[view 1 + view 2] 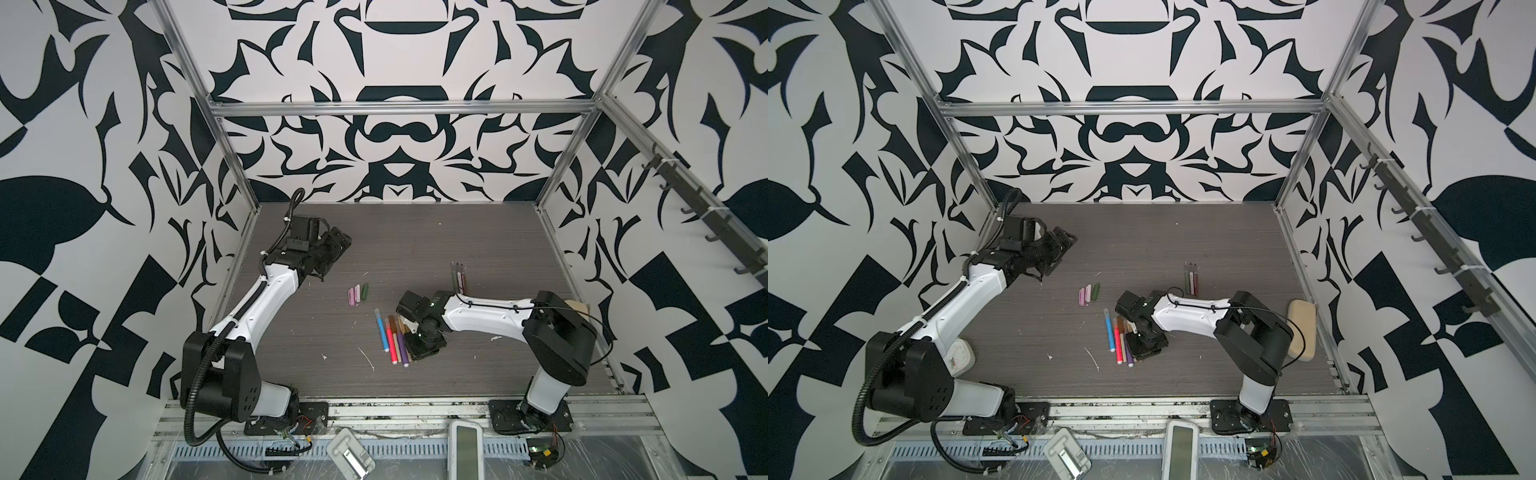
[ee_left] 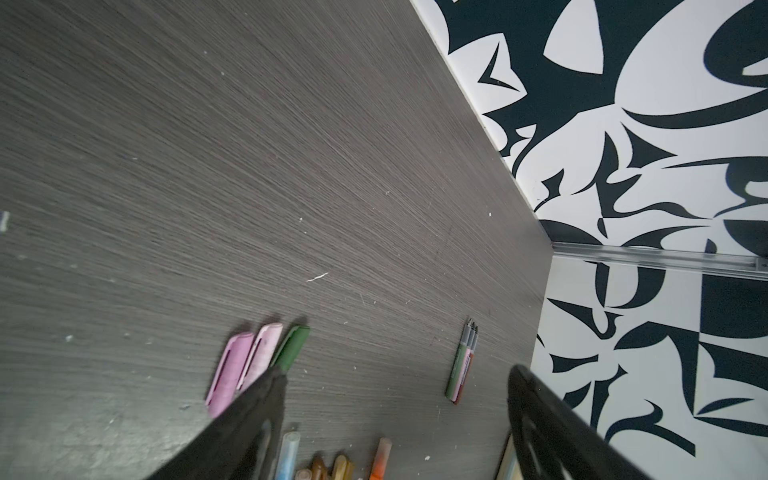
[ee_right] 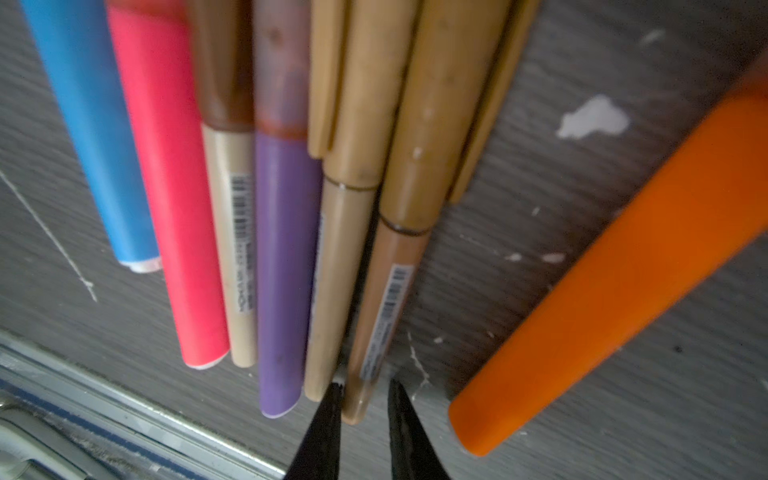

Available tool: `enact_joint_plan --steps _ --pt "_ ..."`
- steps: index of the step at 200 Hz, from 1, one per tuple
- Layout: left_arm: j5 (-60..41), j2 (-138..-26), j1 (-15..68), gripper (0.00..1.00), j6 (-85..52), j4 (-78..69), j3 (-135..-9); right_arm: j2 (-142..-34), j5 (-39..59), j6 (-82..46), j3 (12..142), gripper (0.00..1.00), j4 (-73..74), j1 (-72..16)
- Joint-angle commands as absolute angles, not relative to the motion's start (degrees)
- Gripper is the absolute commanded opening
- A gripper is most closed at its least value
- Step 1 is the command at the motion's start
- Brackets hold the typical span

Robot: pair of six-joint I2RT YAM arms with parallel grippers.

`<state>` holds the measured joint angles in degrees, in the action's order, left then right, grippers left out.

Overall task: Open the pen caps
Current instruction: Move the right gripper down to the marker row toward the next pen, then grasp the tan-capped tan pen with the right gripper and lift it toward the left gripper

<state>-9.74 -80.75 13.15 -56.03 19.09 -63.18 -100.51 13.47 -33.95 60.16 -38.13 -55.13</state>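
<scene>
Three pen caps, two pink (image 1: 352,297) (image 2: 230,370) and one green (image 1: 365,291) (image 2: 293,347), lie side by side on the table. A row of capped pens (image 1: 390,336) (image 1: 1121,336) lies near the middle. It includes a blue pen (image 3: 89,124), a red pen (image 3: 166,187), a purple pen (image 3: 282,249), gold ones and an orange pen (image 3: 623,270). My right gripper (image 1: 411,353) (image 3: 363,386) is down at the row, with its jaws narrow around the end of a brown pen (image 3: 386,291). My left gripper (image 1: 336,247) (image 2: 397,374) hangs open and empty at the back left.
Three uncapped pens (image 1: 459,278) (image 2: 462,365) lie together at the back right. A beige pad (image 1: 1302,328) sits by the right wall and a white timer (image 1: 959,353) by the left arm's base. The metal rail (image 3: 83,395) of the table's front edge runs close to the pen ends.
</scene>
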Motion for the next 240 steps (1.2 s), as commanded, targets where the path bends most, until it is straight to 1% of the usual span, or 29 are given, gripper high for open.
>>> enact_joint_plan --steps 1,42,94,170,209,240 --pt "-10.93 -80.48 12.33 0.8 -56.97 20.21 -62.17 -100.5 12.61 -34.36 62.18 0.24 -39.45 -55.55" --pt "-11.57 -79.96 11.36 0.76 -57.1 20.31 -61.65 -101.84 10.75 -34.96 63.08 0.23 -40.39 -56.25" --pt "-11.45 -78.25 10.73 0.76 -56.7 21.29 -60.24 -102.85 6.19 -35.86 63.81 0.21 -42.51 -56.79" --pt "-12.95 -77.26 10.11 0.76 -56.69 20.93 -59.31 -101.51 3.58 -35.12 65.36 0.13 -43.89 -57.1" --pt "-17.14 -80.83 10.85 0.75 -54.48 21.14 -61.84 -99.15 0.6 -33.09 67.97 0.12 -46.36 -57.1" --pt "-19.41 -85.29 13.91 0.74 -52.69 23.19 -65.39 -96.86 -2.56 -30.63 69.56 0.11 -48.25 -56.66"
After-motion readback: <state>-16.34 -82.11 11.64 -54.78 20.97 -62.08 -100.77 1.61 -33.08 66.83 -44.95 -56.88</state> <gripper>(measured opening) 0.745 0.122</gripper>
